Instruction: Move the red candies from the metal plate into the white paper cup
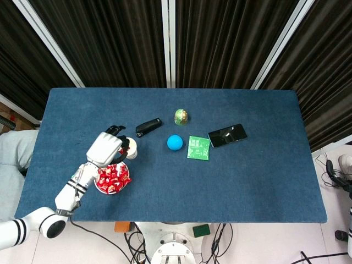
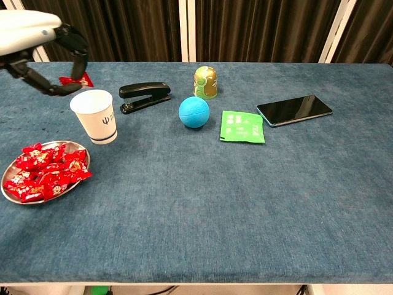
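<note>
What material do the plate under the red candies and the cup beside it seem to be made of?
The plate looks like bare metal: its rim is grey and shiny. The cup looks like matte white paper, with a thin rolled rim and a small dark printed mark. The candies seem wrapped in glossy red foil or plastic.

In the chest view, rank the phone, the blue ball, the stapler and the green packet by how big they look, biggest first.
1. phone, longest outline
2. stapler and green packet: look alike, not ranked
3. blue ball, smallest

All sit at slightly different depths, so this is apparent size only.
</note>
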`<action>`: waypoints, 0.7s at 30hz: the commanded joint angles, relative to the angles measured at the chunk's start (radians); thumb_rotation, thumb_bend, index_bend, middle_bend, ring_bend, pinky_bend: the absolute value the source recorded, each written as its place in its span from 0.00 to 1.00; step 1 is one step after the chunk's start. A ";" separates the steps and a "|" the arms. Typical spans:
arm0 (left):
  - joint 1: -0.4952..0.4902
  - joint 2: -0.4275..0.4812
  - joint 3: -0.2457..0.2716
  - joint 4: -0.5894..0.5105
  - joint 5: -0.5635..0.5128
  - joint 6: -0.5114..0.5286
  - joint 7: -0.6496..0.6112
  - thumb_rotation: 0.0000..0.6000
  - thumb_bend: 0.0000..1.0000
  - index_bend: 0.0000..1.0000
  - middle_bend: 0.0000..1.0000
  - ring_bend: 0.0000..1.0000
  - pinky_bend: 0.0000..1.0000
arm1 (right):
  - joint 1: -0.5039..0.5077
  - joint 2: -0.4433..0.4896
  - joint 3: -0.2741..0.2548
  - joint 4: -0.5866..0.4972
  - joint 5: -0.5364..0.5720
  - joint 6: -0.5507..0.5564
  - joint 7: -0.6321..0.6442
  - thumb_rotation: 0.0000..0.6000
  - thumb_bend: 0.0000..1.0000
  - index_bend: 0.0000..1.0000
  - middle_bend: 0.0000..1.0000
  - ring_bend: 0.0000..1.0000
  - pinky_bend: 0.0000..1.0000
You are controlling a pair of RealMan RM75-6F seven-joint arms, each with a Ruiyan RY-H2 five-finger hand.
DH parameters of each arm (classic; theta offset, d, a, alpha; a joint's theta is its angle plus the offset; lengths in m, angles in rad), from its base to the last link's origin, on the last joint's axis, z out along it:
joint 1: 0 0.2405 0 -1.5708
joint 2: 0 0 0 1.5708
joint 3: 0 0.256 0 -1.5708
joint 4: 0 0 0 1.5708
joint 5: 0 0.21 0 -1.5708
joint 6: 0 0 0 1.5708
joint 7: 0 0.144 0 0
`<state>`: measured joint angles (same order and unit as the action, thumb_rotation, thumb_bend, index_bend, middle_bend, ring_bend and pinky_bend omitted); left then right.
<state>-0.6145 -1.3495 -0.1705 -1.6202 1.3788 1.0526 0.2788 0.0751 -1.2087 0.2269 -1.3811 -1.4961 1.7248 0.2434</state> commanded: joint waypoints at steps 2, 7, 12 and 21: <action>-0.036 -0.051 -0.013 0.061 -0.040 -0.036 0.013 1.00 0.37 0.63 0.59 0.18 0.23 | 0.000 0.001 0.001 0.002 0.003 -0.003 0.000 1.00 0.34 0.00 0.00 0.00 0.00; -0.052 -0.072 -0.007 0.099 -0.053 -0.056 -0.004 1.00 0.37 0.63 0.58 0.18 0.23 | 0.001 -0.001 0.003 0.009 0.010 -0.009 0.004 1.00 0.34 0.00 0.00 0.00 0.00; -0.062 -0.081 0.000 0.126 -0.060 -0.067 -0.017 1.00 0.36 0.57 0.53 0.18 0.23 | 0.003 -0.004 0.001 0.012 0.009 -0.014 0.003 1.00 0.34 0.00 0.00 0.00 0.00; -0.063 -0.075 0.017 0.136 -0.092 -0.079 -0.002 1.00 0.35 0.47 0.41 0.15 0.23 | 0.001 0.001 0.002 0.009 0.011 -0.011 0.002 1.00 0.34 0.00 0.00 0.00 0.00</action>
<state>-0.6787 -1.4261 -0.1549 -1.4830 1.2871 0.9724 0.2761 0.0761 -1.2077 0.2290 -1.3721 -1.4857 1.7135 0.2449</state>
